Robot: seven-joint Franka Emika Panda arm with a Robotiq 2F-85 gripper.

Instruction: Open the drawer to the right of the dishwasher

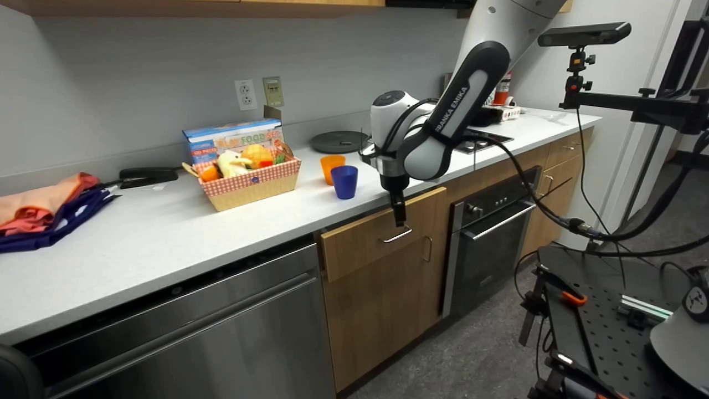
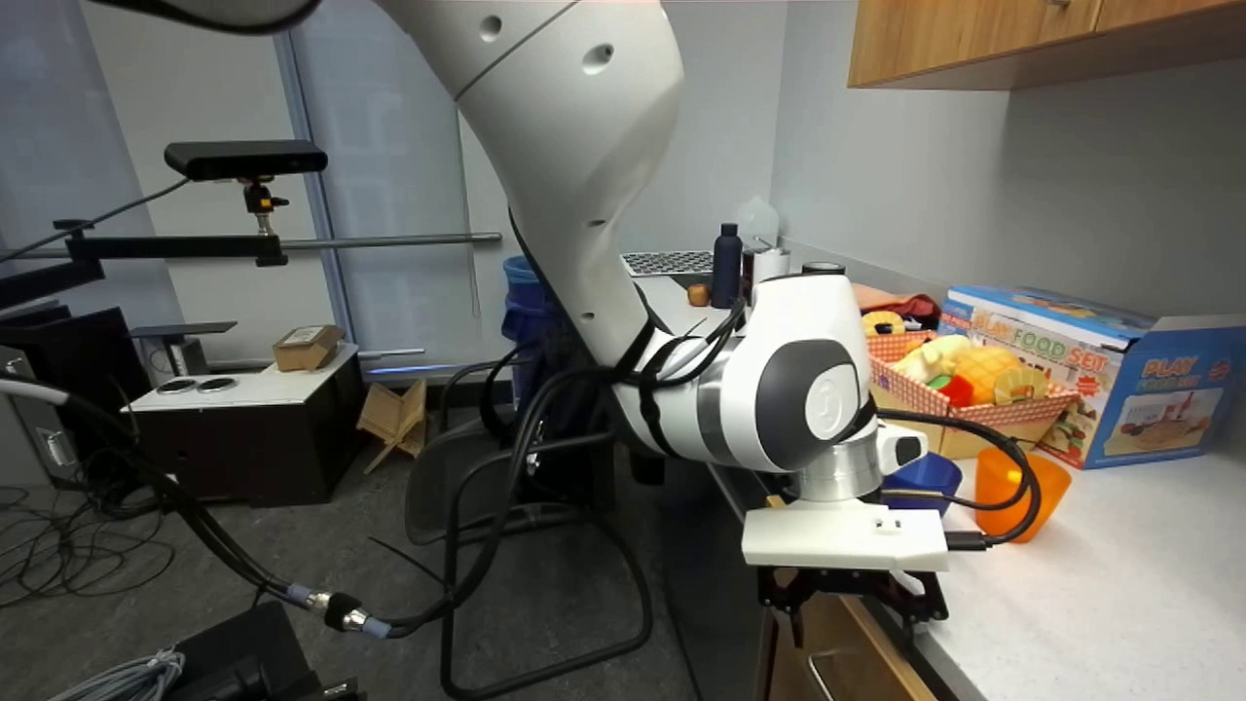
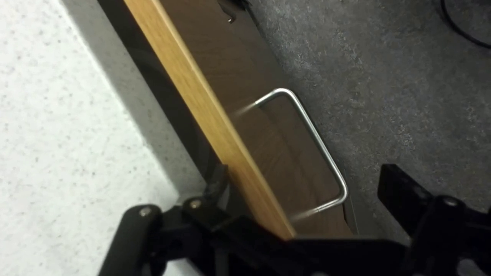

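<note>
The drawer (image 1: 360,246) has a brown wood front standing slightly out from the counter, with a dark gap behind its top edge. Its silver bar handle (image 1: 397,235) also shows in the wrist view (image 3: 320,143). The stainless dishwasher (image 1: 210,332) is beside it. My gripper (image 3: 307,170) is open and empty, pointing down; it also shows in both exterior views (image 1: 399,217) (image 2: 849,628). One finger is at the gap behind the drawer front's top edge; the other is out in front, past the handle. Contact cannot be told. The drawer's interior is hidden.
The counter (image 1: 260,227) overhangs beside the gripper. An orange cup (image 1: 331,166), a blue cup (image 1: 345,183) and a basket of toy food (image 1: 252,191) stand on it. A black-fronted oven (image 1: 490,238) is beyond the drawer. A cabinet door (image 1: 382,316) is below.
</note>
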